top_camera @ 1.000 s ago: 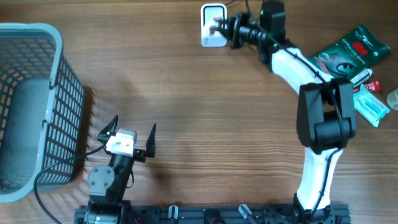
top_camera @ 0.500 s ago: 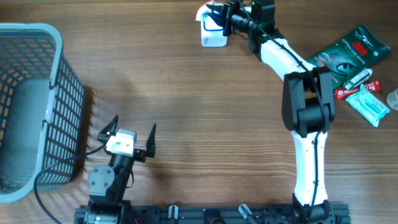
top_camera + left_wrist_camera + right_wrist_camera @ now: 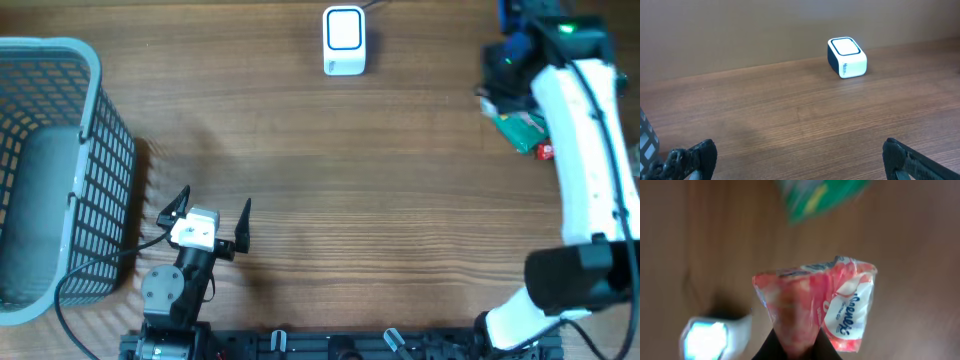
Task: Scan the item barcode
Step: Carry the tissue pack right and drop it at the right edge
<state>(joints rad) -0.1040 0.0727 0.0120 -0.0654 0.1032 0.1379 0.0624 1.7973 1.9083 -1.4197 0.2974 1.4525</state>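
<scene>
The white barcode scanner (image 3: 344, 40) with its blue-rimmed window stands at the table's far edge; the left wrist view shows the scanner (image 3: 846, 57) too. My right gripper (image 3: 799, 342) is shut on a red-and-pink plastic packet (image 3: 810, 300) with a white label, held upright between the dark fingers (image 3: 771, 347). From overhead my right gripper (image 3: 500, 68) is a dark blur at the far right, well away from the scanner. My left gripper (image 3: 205, 215) rests wide open near the front left, with only bare wood between its fingertips (image 3: 700, 152).
A grey mesh basket (image 3: 100, 150) stands at the left edge. A green packet (image 3: 520, 125) and a small red wrapper (image 3: 545, 150) lie under the right arm. The right wrist view shows the green packet (image 3: 820, 195) and a blurred pale blue-white thing (image 3: 710, 337) below.
My right arm has swung from the scanner at the far edge over to the far right side, carrying the packet. The left arm has not moved.
</scene>
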